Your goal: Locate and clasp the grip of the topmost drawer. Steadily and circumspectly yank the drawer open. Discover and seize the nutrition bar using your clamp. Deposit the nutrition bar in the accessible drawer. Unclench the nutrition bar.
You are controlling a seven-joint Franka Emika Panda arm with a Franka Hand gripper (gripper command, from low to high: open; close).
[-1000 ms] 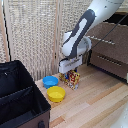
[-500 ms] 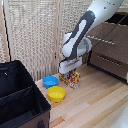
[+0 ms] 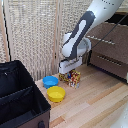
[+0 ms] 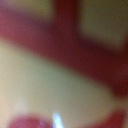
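Your tool (image 3: pixel 70 71) is down right on the nutrition bar (image 3: pixel 73 78), which stands on the wooden surface (image 3: pixel 95 102) beside the blue bowl (image 3: pixel 50 81). You cannot tell if its fingers are closed. The black drawer (image 3: pixel 20 100) looks open. Lifting and dropping are left.

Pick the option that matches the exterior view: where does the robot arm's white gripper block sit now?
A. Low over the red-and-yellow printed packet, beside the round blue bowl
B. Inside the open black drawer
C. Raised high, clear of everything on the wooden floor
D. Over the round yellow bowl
A: the white gripper block sits right down on the red-and-yellow printed packet, with the round blue bowl on the exterior view's left of it.
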